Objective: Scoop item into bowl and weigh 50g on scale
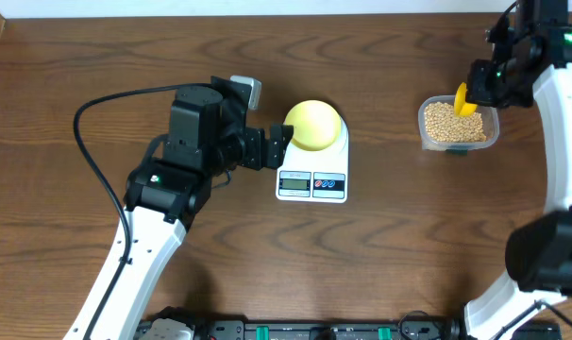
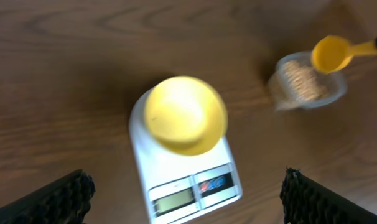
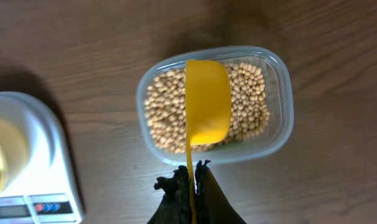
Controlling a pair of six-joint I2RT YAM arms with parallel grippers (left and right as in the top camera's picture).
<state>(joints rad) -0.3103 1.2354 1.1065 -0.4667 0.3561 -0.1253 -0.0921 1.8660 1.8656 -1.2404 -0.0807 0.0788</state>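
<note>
The pale yellow-green bowl (image 1: 314,124) stands on the white scale (image 1: 311,181), and I see no beans in it. The tan beans (image 1: 446,124) fill a clear plastic tub (image 1: 492,130) at the right. My right gripper (image 1: 479,85) is shut on the handle of a yellow scoop (image 1: 463,99). In the right wrist view, the gripper (image 3: 191,177) holds the scoop (image 3: 207,106) over the beans (image 3: 160,112), and the scoop looks empty. My left gripper (image 1: 278,144) is open, just left of the bowl. In the left wrist view, its fingers (image 2: 185,202) are spread wide, with the bowl (image 2: 185,115) and scale (image 2: 176,168) ahead.
The scale's display and coloured buttons (image 1: 311,181) face the table's front edge. A black cable (image 1: 107,104) loops over the table to the left of my left arm. The tub (image 3: 282,124) sits apart from the scale (image 3: 45,162), with bare wood between them.
</note>
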